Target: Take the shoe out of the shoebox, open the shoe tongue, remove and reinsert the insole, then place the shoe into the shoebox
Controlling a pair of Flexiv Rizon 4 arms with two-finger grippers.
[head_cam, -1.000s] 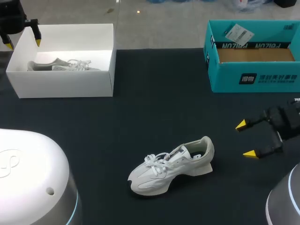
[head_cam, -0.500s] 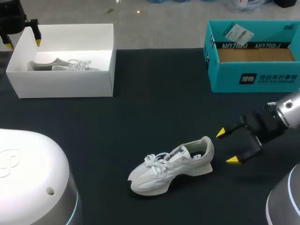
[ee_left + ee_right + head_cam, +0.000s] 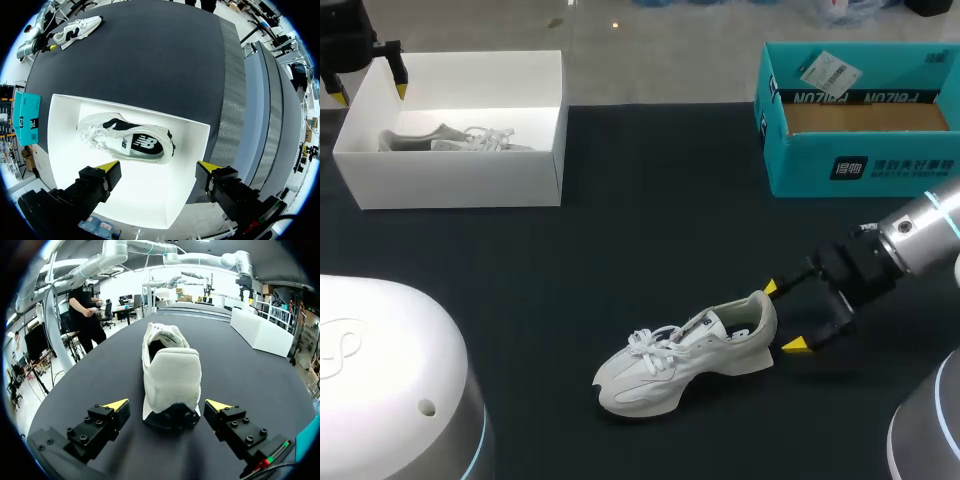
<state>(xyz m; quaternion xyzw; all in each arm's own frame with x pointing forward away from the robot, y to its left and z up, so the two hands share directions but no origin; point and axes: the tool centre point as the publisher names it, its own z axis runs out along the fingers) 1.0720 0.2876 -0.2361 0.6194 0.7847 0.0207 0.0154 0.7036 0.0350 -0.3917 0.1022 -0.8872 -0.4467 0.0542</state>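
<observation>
Right gripper (image 3: 783, 316): you're holding it spread wide astride the shoe (image 3: 685, 355) heel, lining up a grasp; left gripper (image 3: 157, 165) is hovering open above the white box (image 3: 460, 182).

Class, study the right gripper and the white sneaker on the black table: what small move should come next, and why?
Probably ease the right gripper forward until its fingers flank the heel of the white sneaker, then close. The jaws stand open, and the heel sits just ahead, apart from both fingers.
</observation>
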